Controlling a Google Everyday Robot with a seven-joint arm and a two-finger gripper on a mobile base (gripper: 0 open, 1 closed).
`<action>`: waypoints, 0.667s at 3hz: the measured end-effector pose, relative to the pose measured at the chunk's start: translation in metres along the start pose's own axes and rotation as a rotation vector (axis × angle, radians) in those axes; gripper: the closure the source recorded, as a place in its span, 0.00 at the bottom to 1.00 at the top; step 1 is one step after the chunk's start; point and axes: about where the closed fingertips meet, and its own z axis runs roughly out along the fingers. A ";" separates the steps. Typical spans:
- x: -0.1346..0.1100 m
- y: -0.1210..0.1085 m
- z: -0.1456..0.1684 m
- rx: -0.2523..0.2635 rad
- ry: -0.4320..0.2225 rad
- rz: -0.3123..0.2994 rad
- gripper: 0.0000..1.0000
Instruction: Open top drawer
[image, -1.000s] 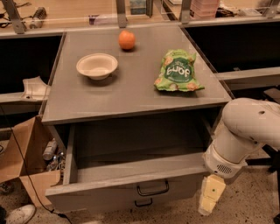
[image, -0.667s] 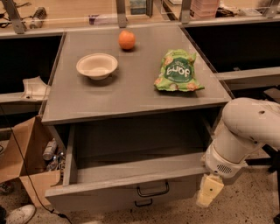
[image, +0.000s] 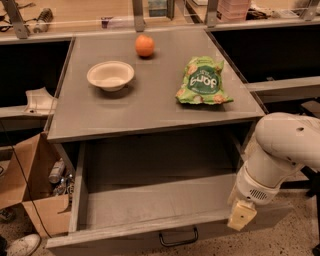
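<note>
- Camera view: gripper (image: 242, 215) hangs just beside the right front corner of the top drawer (image: 150, 202); whether it is parted or closed, I cannot tell.
- It has barely shifted, and the drawer has come further out, so the opening looks done.
- Black bar handle (image: 178, 237) sits apart, mid-front.

The only print in view is on the green snack bag (image: 202, 81), lying on the right half of the table (image: 145, 107). It has large white letters on a dark green round patch. They stand upside down from this side, and the word cannot be made out. No other label, number or sign is readable. The gripper (image: 242, 215) hangs at the near right, just beside the right front corner of the pulled-out top drawer (image: 110, 239).
</note>
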 end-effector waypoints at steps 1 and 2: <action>0.000 0.000 0.000 0.000 0.000 0.000 0.96; 0.000 0.000 0.000 0.000 0.000 0.000 1.00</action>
